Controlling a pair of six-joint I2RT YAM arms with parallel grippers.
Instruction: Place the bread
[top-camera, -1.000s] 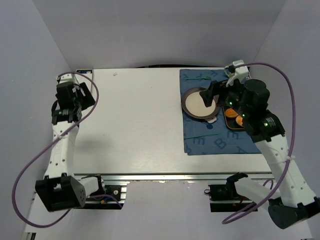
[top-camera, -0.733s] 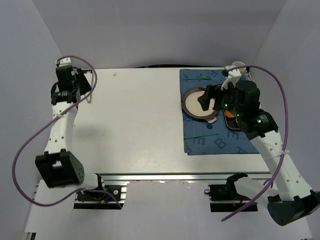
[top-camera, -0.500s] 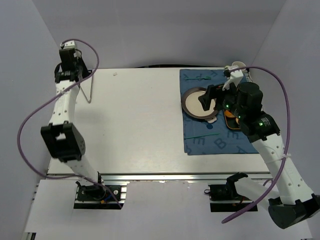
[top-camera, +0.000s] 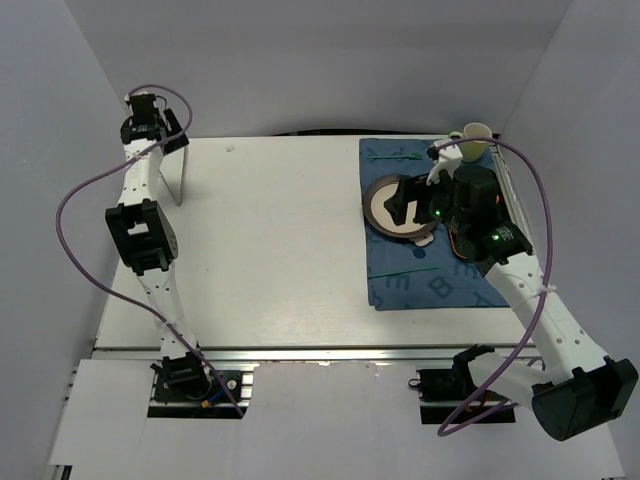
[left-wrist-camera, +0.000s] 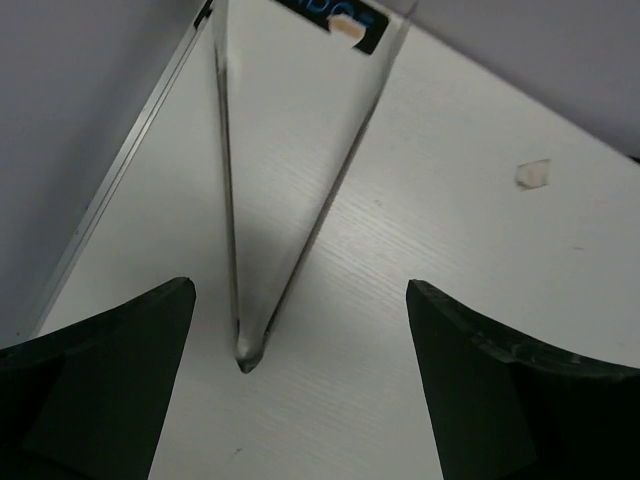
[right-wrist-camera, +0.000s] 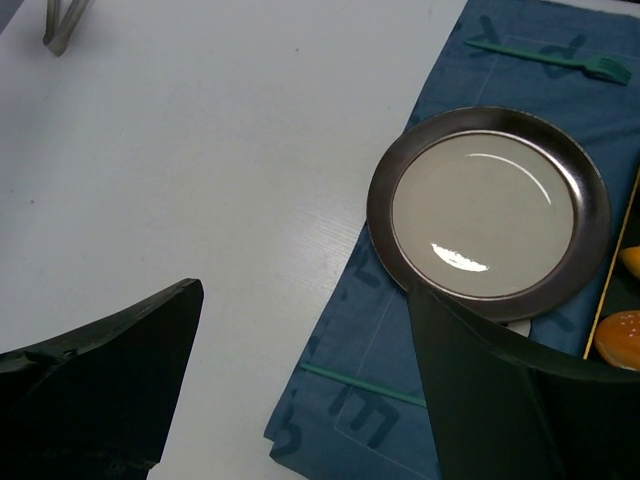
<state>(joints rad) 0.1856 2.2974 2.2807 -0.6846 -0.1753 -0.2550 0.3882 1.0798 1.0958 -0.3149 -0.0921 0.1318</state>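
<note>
A small round glossy orange bun (right-wrist-camera: 619, 338), the bread, shows at the right edge of the right wrist view, cut off by the frame, beside the plate. In the top view the right arm hides it. The round dark-rimmed plate (right-wrist-camera: 488, 212) with a pale middle lies empty on the blue mat (right-wrist-camera: 400, 340); it also shows in the top view (top-camera: 382, 206). My right gripper (right-wrist-camera: 300, 300) is open and empty, hovering over the plate. My left gripper (left-wrist-camera: 300, 290) is open and empty at the far left corner (top-camera: 165, 140).
A second yellow-orange piece (right-wrist-camera: 631, 262) lies behind the bun, past a thin tan tray edge (right-wrist-camera: 611, 260). A green fork (right-wrist-camera: 545, 55) and a green stick (right-wrist-camera: 360, 385) lie on the mat. A cup (top-camera: 473, 134) stands far right. A thin V-shaped metal frame (left-wrist-camera: 250, 200) stands under the left gripper.
The left arm has swung up and stretched out to the far left corner. The right gripper has shifted a little left, further over the plate. Both stay open and empty.
</note>
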